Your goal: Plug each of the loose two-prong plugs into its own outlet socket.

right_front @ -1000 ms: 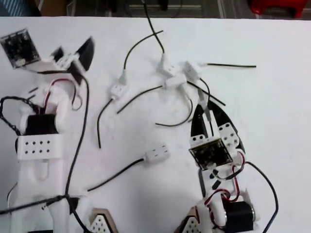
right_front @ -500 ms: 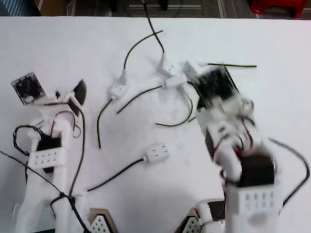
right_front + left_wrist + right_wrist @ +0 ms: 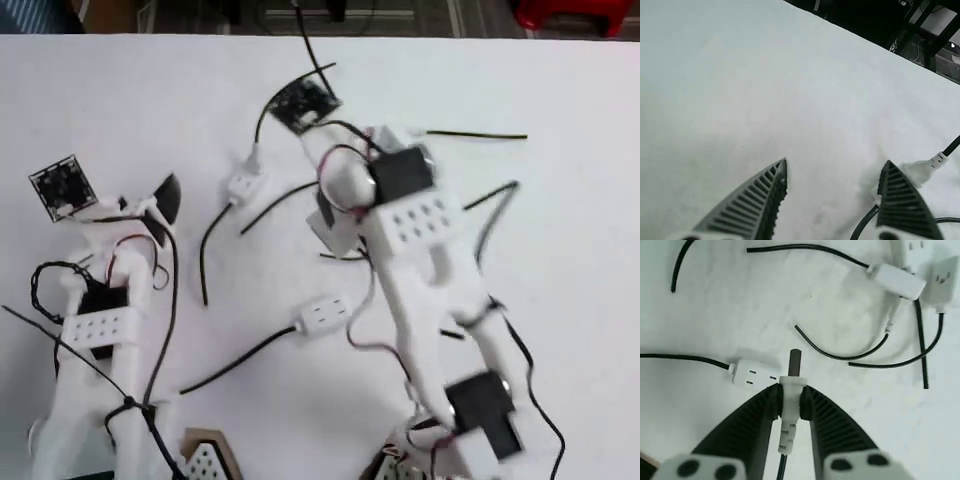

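My right gripper (image 3: 790, 389) is shut on a white plug (image 3: 789, 407) whose dark prong end (image 3: 795, 362) sticks out past the fingertips. A white socket (image 3: 752, 374) on a black cord lies on the table right beside that prong end. In the high view the right arm stretches over the table's middle, its gripper (image 3: 328, 222) above the socket (image 3: 323, 315). My left gripper (image 3: 835, 165) is open and holds nothing; it stands at the table's left (image 3: 160, 203). A white plug (image 3: 920, 170) lies just outside one finger (image 3: 900, 200).
More white sockets and plugs (image 3: 897, 280) with tangled black cords (image 3: 840, 356) lie farther out. Another white connector (image 3: 243, 185) lies between the two arms. Loose cords (image 3: 205, 250) cross the white table (image 3: 560, 100). Bare table lies at the far left.
The right arm has swung up from the near right and leftward over the cluster of plugs. The left arm drew back toward the near side.
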Motion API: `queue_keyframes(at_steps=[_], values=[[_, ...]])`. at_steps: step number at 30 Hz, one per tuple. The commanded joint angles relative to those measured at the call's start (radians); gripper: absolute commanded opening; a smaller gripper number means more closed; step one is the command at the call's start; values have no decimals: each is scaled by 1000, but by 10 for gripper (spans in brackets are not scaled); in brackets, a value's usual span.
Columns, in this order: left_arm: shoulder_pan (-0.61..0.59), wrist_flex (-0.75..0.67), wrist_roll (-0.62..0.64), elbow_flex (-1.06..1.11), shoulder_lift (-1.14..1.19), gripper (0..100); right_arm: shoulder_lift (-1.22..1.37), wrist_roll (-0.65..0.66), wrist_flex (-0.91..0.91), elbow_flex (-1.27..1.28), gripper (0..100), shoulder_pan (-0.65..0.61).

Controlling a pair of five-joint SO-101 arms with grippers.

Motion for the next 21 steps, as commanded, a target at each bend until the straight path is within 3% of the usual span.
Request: queue_keyframes(at_steps=[1,21], values=[[-4,5,3,-3,-27,290,125,-5,8,-38,19,-10],[18,-38,0,29,-28,290,464,63,16,40,17,-70]])
